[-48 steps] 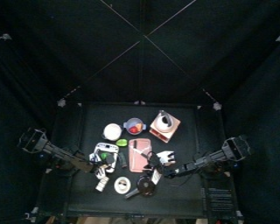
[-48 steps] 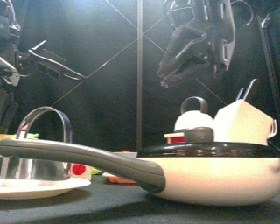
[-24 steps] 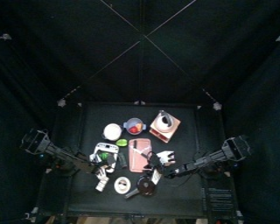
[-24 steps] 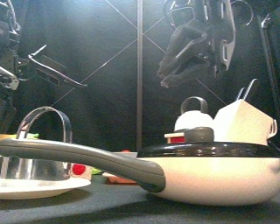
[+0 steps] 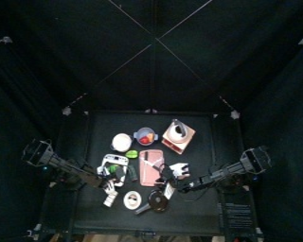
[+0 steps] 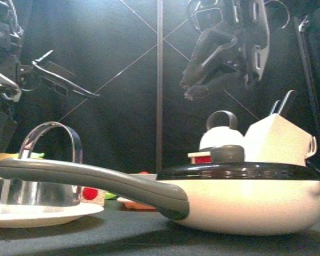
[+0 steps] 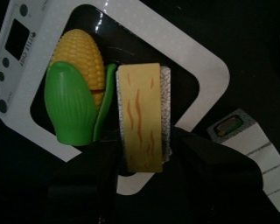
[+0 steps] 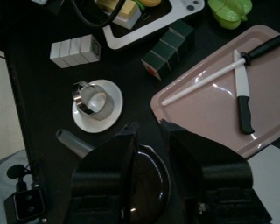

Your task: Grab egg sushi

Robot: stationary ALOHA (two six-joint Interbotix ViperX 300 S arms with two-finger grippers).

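A white toy cooktop with rounded corners holds two toy foods: a corn cob point(image 7: 73, 83), yellow with glossy green husk, and the egg sushi point(image 7: 143, 118), a flat yellow block with orange streaks and a rough white side. They lie side by side, the sushi at 3 o'clock of the corn, touching or almost touching it.

The left end effector point(image 7: 146, 166) stands directly at the near end of the sushi, with one dark jaw on each side of the block; the jaws are apart, and whether they already press the block I cannot tell.

The right end effector point(image 8: 150, 171) hovers with jaws apart over a white pot with a black lid point(image 8: 136, 184). Around it on the black table point(image 8: 38, 96) are a pink rectangular board point(image 8: 213, 101) (smooth, with a knife point(image 8: 241, 83) lying on it) and a white saucer with a small cup point(image 8: 95, 101).
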